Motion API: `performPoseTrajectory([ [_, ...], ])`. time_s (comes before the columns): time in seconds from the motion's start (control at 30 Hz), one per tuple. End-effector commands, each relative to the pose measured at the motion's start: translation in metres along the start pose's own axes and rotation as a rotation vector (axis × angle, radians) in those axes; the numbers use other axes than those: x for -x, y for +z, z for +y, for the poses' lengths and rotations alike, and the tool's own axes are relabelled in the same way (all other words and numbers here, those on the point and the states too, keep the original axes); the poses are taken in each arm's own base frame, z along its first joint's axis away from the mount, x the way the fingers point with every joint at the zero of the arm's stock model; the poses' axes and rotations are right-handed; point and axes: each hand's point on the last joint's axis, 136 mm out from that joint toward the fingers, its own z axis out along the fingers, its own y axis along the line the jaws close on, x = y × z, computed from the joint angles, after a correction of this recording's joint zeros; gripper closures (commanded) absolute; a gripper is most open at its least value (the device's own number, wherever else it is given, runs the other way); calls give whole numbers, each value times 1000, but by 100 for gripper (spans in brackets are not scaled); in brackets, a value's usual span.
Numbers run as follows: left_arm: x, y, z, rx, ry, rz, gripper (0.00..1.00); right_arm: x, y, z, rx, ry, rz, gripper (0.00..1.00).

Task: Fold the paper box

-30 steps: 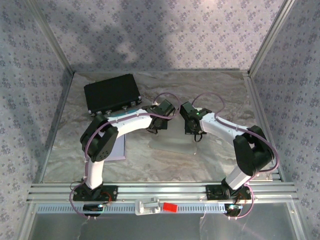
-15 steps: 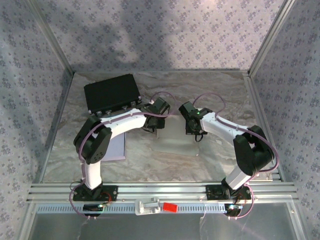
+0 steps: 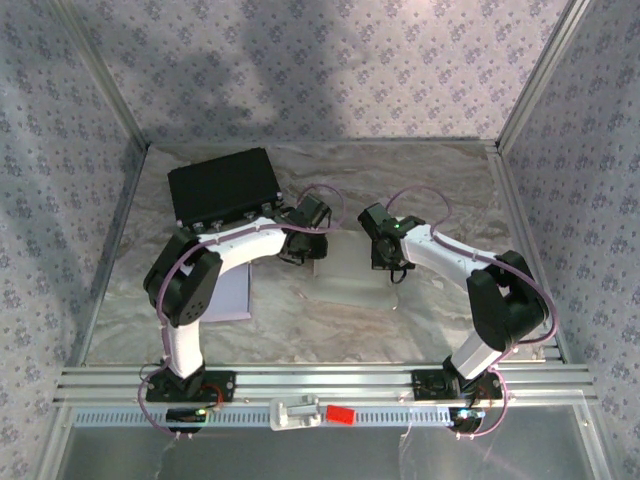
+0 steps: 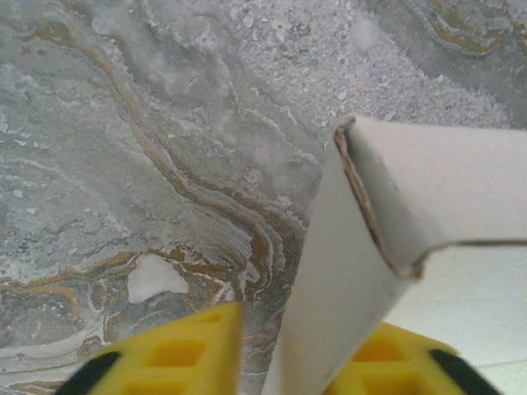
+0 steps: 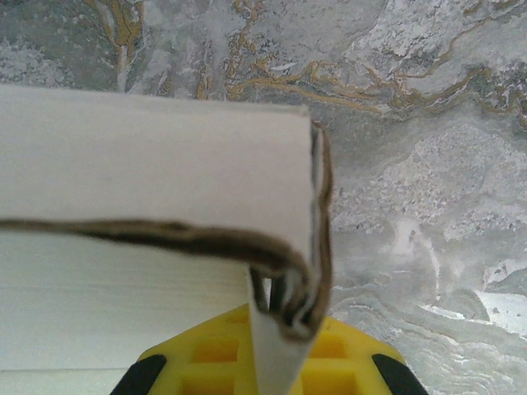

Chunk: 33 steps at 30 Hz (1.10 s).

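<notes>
While the paper box [image 3: 352, 282] lies on the table [image 3: 440, 200] with its long axis running left to right, each arm meets one end.
The right end effector [image 5: 268, 352] is pressed together on the right corner fold. The left end effector [image 4: 284, 355] is spread around the raised left flap. Count: one paper box, two end effectors, one black case [image 3: 222, 185].

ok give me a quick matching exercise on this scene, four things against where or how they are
1 black case
2 paper box
3 red tag
4 right gripper

a on the front rail
b far left part of the table
c shut on a flap of the box
d middle of the table

Pairs: 1-b, 2-d, 3-a, 4-c
</notes>
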Motion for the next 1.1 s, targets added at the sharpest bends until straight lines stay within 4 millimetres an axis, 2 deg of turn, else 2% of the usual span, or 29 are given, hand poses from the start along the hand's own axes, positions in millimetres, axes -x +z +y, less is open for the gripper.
performPoseTrajectory([
  [0.0,-11,9,20,108,27,31,81,-6,1,-9,-32,0,32,100],
  [0.1,-14,10,27,181,55,30,87,-7,2,-8,-32,23,38,100],
  [0.2,-17,8,31,252,76,17,98,-8,3,-8,-33,30,43,100],
  [0.27,-17,7,29,246,74,11,100,-8,3,-8,-37,35,51,100],
  [0.33,-12,2,23,222,74,5,93,-10,4,-7,-39,37,59,100],
  [0.4,-4,-6,15,198,76,-12,78,-10,5,-7,-40,43,69,100],
  [0.53,12,-22,0,139,64,-30,70,-14,9,-7,-32,78,106,100],
  [0.63,29,-44,-10,88,48,-85,65,-18,12,-9,-31,119,146,100],
  [0.83,75,-118,-18,37,76,-298,60,-32,16,-23,-20,331,261,100],
  [0.97,98,-162,-20,-1,109,-459,64,-46,19,-23,33,558,366,100],
  [1.07,103,-176,-9,-12,70,-496,75,-54,17,-16,73,711,429,100],
])
